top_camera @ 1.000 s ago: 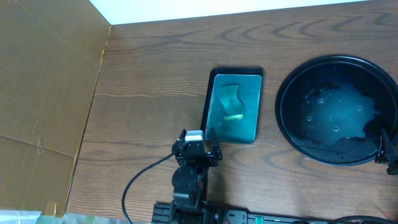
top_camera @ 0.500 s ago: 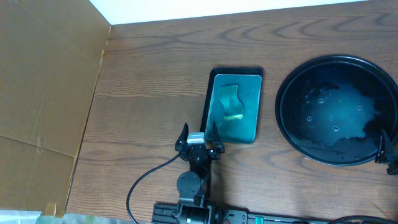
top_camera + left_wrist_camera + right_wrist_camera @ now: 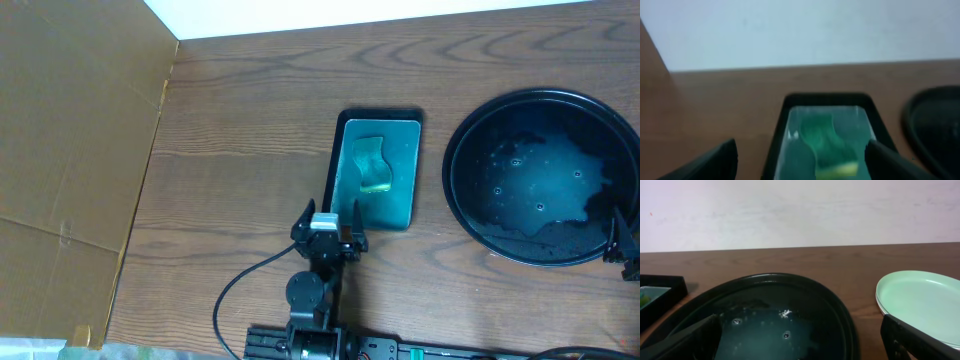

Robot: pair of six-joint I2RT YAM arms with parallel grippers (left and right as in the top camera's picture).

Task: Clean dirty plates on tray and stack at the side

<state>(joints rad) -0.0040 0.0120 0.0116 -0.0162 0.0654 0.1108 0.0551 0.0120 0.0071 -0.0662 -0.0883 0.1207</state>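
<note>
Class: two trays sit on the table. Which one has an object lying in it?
The smaller rectangular teal tray: a green sponge lies in it. The large round black tray holds only a wet film.

A dark brown wooden table (image 3: 240,130) with bold, wavy grain fills most of the overhead view. A large creased sheet of tan cardboard (image 3: 70,150) borders the table's left side. Beyond the table's far edge rises a plain pale wall (image 3: 800,210), and soft, even light falls across the tabletop
</note>
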